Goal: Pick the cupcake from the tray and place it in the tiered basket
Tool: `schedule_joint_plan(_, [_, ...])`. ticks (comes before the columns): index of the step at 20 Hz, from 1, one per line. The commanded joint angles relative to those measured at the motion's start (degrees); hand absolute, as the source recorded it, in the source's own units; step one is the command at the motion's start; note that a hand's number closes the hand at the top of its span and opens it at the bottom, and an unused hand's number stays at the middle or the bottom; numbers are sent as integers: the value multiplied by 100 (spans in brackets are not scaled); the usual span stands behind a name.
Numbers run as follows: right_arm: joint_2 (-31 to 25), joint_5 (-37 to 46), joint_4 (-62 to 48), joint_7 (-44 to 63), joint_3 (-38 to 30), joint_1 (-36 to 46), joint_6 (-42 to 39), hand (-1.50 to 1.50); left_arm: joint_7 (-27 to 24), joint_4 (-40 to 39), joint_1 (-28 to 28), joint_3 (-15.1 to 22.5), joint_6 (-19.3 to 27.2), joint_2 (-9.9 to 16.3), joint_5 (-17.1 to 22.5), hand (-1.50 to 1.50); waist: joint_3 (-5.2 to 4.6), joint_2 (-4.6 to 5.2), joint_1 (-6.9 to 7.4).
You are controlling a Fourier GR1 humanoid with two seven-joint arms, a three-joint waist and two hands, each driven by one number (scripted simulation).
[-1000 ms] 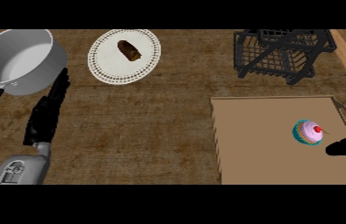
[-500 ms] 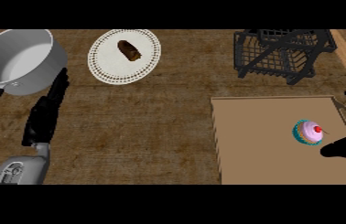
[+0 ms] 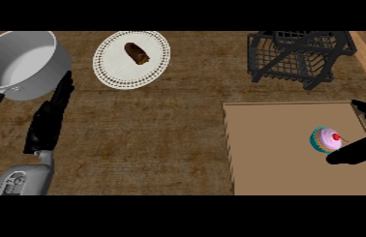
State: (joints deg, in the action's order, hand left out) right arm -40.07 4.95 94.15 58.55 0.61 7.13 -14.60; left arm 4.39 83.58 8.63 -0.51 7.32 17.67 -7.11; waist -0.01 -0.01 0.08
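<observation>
Grey forearm (image 3: 25, 180) ends in a slim black robot hand (image 3: 50, 116).

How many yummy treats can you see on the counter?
2. A pink cupcake sits on the tray at the right, and a brown pastry lies on the white plate at the top left.
</observation>
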Motion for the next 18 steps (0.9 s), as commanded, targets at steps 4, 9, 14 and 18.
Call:
schedule_joint_plan(4, [483, 431, -99, 237, 50, -135, -167, -150, -368, -102, -230, -13, 9, -238, -214, 0, -1, -2, -10])
schedule_joint_plan(9, [663, 552, -939, -159, -55, 402, -419, -150, 62, 125, 26, -223, -193, -115, -170, 0, 1, 2, 20])
schedule_joint_plan(14, [878, 627, -1054, -128, -143, 417, -570, -150, -234, -173, 24, -279, -167, -242, -326, 0, 0, 4, 2])
schedule_joint_plan(18, [1236, 762, -1383, -592, -21, 143, -461, 150, 256, 335, 21, -239, -219, -235, -363, 0, 2, -2, 7])
